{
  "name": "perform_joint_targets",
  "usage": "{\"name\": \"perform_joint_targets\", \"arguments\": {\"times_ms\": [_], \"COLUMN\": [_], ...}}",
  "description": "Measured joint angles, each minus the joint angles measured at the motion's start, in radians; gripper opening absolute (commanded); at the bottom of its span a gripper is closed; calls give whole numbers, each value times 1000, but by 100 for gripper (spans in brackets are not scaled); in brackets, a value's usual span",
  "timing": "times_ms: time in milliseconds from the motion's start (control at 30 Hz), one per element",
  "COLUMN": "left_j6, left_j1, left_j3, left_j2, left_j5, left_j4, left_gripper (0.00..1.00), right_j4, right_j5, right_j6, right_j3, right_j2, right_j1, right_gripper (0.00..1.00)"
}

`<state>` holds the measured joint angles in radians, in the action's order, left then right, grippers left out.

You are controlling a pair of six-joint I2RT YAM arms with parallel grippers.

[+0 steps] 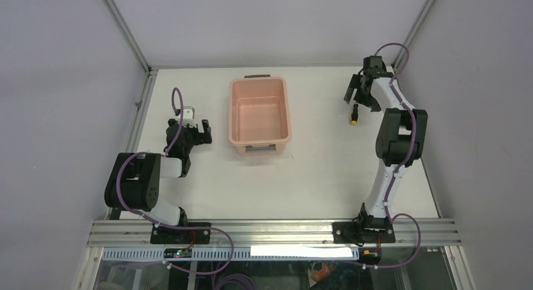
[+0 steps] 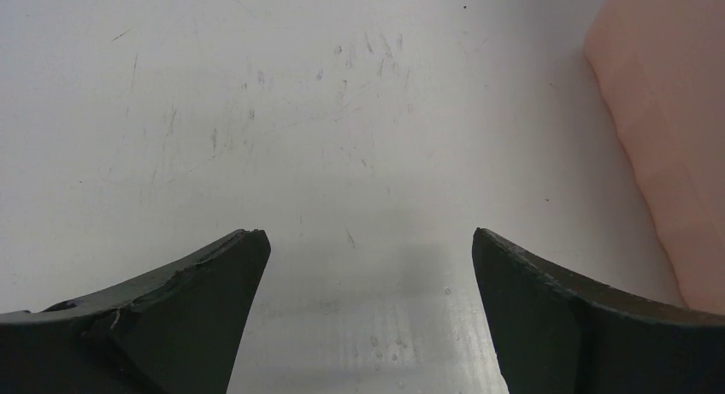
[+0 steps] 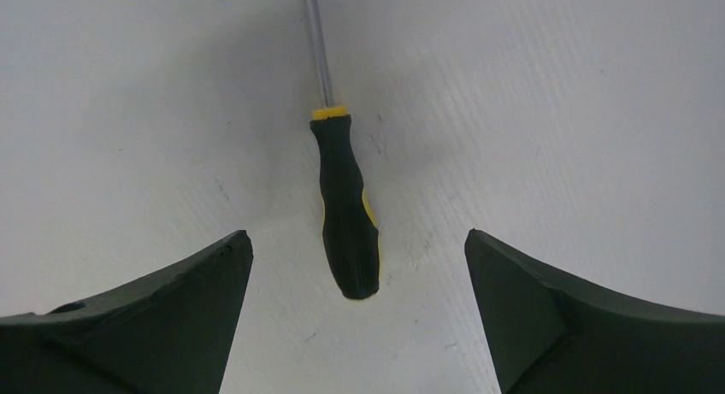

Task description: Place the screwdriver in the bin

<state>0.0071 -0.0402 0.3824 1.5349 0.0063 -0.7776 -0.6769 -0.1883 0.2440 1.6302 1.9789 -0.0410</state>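
The screwdriver (image 1: pixel 355 116) lies flat on the white table at the far right, well right of the bin (image 1: pixel 259 80). In the right wrist view its black handle with yellow trim (image 3: pixel 346 206) points toward the camera and its thin shaft runs away to the top edge. My right gripper (image 3: pixel 356 234) is open and hangs over it, the handle's butt end lying between the two fingertips without touching either. In the top view the right gripper (image 1: pixel 359 100) sits just above the tool. The salmon-pink bin holds nothing. My left gripper (image 2: pixel 368 232) is open over bare table, left of the bin (image 2: pixel 667 129).
The left arm (image 1: pixel 141 183) is folded at the near left with its gripper (image 1: pixel 202 131) close to the bin's left side. Grey enclosure walls and metal frame rails (image 1: pixel 141 107) border the table. An aluminium rail (image 1: pixel 270 230) runs along the near edge.
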Motion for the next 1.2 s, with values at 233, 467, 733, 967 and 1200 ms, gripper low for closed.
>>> {"name": "perform_joint_targets", "arguments": {"times_ms": [233,467,733,967,1200], "left_j6": [0,0,0,0,0], "left_j1": [0,0,0,0,0], "left_j3": [0,0,0,0,0], "left_j2": [0,0,0,0,0], "left_j5": [0,0,0,0,0], "left_j4": [0,0,0,0,0], "left_gripper": [99,99,99,99,99], "right_j4": [-49,-71,-132,-258,-382], "right_j5": [26,66,74,74,80], "right_j6": [-12,-19,-39,-45,-42], "right_j3": [86,106,150,280,372], "right_j2": [171,218,220,187,17], "right_j1": [-21,-21,-21,-21,-5], "right_gripper": [80,21,5,2,3]}}
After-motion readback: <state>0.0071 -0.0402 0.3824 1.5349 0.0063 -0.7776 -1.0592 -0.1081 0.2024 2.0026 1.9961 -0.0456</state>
